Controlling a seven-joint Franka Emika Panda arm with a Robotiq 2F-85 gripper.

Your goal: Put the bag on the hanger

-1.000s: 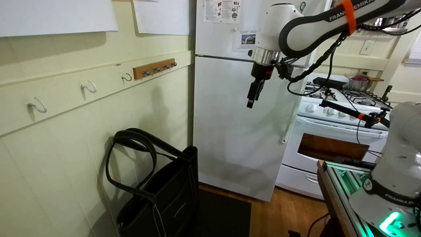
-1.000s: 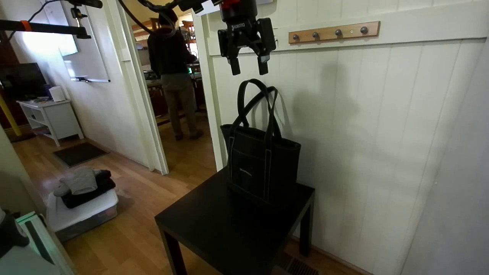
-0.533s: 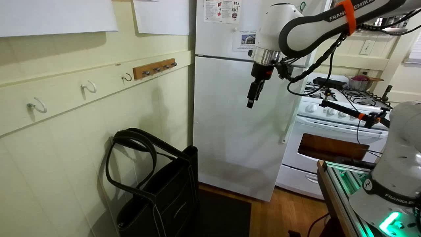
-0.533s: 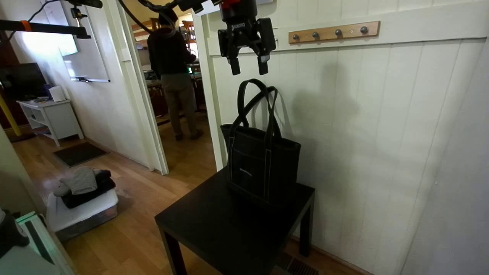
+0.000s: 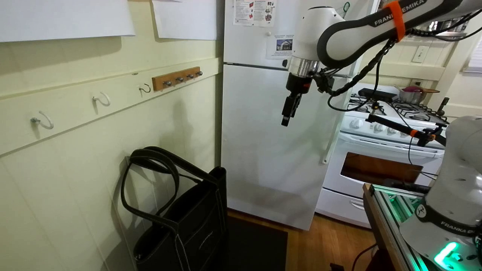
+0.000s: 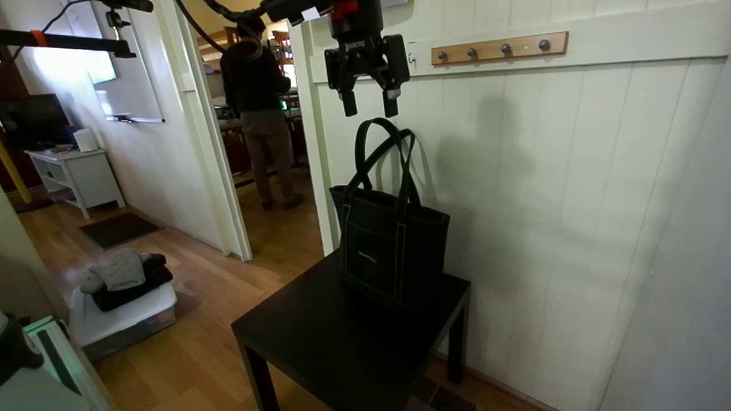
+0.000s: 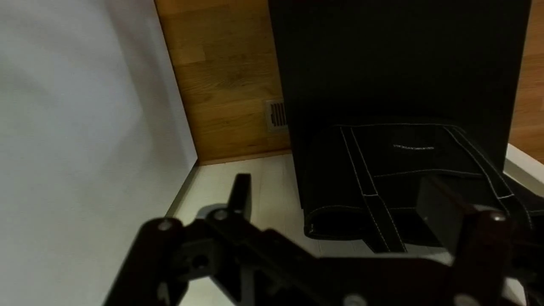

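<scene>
Black tabletop (image 6: 325,334), bearing one tote bag (image 6: 377,245), unhung; pincer (image 6: 370,111), jaws apart, slightly lower than a second ago, presumably for grasping handles (image 6: 360,151).

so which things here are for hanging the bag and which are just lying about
For the job: black bag, white wall hooks, tool.
Just around: brown peg strip, grey cloth, storage bin, floor mat, black table (only supporting the bag).

At two o'clock in an exterior view, we see a smooth white jointed arm (image 5: 350,41) edged in black, with a bright orange band (image 5: 396,20) and black cable (image 5: 371,66); at twelve in an exterior view, our black two-fingered gripper (image 6: 370,105) reads ROBOTIQ.
</scene>
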